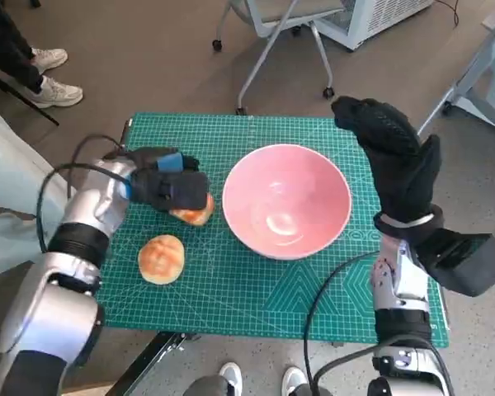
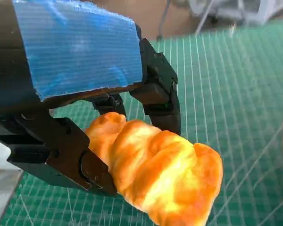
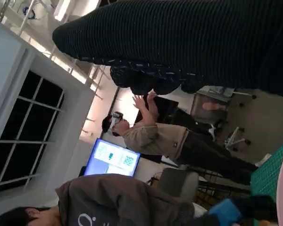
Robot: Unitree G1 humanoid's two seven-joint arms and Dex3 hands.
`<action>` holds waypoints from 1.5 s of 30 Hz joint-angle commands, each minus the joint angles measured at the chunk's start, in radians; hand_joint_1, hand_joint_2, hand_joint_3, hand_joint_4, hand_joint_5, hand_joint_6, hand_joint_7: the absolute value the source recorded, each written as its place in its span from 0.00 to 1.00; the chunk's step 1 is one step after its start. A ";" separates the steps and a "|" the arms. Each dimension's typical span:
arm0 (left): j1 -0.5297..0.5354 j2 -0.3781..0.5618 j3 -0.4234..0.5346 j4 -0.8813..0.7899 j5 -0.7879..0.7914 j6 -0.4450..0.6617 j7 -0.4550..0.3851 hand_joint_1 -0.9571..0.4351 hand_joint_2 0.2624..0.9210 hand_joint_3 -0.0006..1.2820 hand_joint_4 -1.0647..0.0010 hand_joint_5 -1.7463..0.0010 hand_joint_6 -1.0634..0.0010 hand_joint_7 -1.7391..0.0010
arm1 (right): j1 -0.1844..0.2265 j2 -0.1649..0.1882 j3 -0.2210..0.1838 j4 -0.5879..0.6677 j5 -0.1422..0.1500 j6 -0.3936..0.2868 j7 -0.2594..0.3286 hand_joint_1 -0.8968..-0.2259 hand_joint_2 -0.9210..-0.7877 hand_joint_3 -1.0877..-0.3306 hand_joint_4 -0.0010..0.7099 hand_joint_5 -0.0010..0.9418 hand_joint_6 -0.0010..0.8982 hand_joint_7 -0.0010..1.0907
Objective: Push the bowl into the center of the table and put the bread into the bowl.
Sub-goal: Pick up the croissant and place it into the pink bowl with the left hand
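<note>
Left hand (image 1: 169,186) grips bread (image 2: 155,172) beside the bowl (image 1: 286,200) — a shallow pinch could drop it short; right hand (image 1: 392,157) raised, empty, fingers spread

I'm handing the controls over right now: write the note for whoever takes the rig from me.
Left hand: grips a bread piece just left of the pink bowl; whether it is off the mat, I cannot tell.
Right hand: open, raised beside the bowl's right rim, holding nothing.
Bowl: upright, empty, about mid-table on the green mat.
Second bread roll: on the mat, near the front left.
Done: bowl looks centred; one bread grasped.
Left: carry the held bread over the rim and release it; then probably the roll.
</note>
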 commanded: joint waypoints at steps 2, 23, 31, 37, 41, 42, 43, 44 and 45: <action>0.047 0.067 0.096 -0.290 -0.062 0.037 -0.013 0.69 1.00 0.03 0.29 0.34 0.40 0.36 | 0.025 -0.003 -0.003 0.014 0.001 0.005 0.010 0.29 0.00 0.49 0.27 0.00 0.02 0.55; 0.171 0.054 0.255 -0.850 -0.138 0.115 -0.009 0.69 0.99 0.01 0.25 0.42 0.37 0.34 | 0.018 -0.002 -0.005 0.035 -0.003 -0.019 0.014 0.31 0.00 0.49 0.27 0.00 0.02 0.55; 0.133 -0.001 0.194 -0.837 -0.116 0.119 -0.031 0.69 0.99 0.01 0.24 0.40 0.37 0.36 | 0.019 0.000 -0.004 0.036 -0.001 -0.024 0.016 0.31 0.00 0.49 0.27 0.00 0.02 0.54; 0.093 -0.053 0.145 -0.761 -0.116 0.091 -0.053 0.69 0.99 0.01 0.24 0.40 0.37 0.36 | 0.024 -0.002 -0.005 0.027 0.002 -0.021 0.016 0.30 0.00 0.50 0.27 0.00 0.03 0.54; 0.065 -0.093 0.113 -0.674 -0.113 0.054 -0.049 0.69 0.99 0.01 0.25 0.40 0.36 0.35 | 0.027 -0.004 -0.006 0.021 0.003 -0.019 0.016 0.30 0.00 0.50 0.27 0.00 0.03 0.54; 0.057 -0.105 0.102 -0.645 -0.109 0.045 -0.046 0.69 0.99 0.01 0.26 0.41 0.36 0.35 | 0.028 -0.005 -0.007 0.019 0.003 -0.018 0.016 0.30 0.00 0.50 0.27 0.00 0.03 0.54; 0.050 -0.112 0.095 -0.622 -0.106 0.036 -0.044 0.69 0.99 0.01 0.26 0.41 0.35 0.35 | 0.029 -0.005 -0.007 0.019 0.004 -0.018 0.016 0.30 0.00 0.50 0.27 0.00 0.03 0.54; 0.041 -0.123 0.085 -0.587 -0.102 0.024 -0.039 0.69 0.99 0.01 0.26 0.41 0.35 0.35 | 0.030 -0.006 -0.008 0.018 0.004 -0.018 0.015 0.29 0.00 0.50 0.27 0.00 0.03 0.54; 0.034 -0.129 0.078 -0.562 -0.099 0.013 -0.034 0.69 0.99 0.01 0.26 0.41 0.35 0.35 | 0.031 -0.006 -0.008 0.018 0.003 -0.018 0.015 0.29 0.00 0.50 0.27 0.00 0.03 0.54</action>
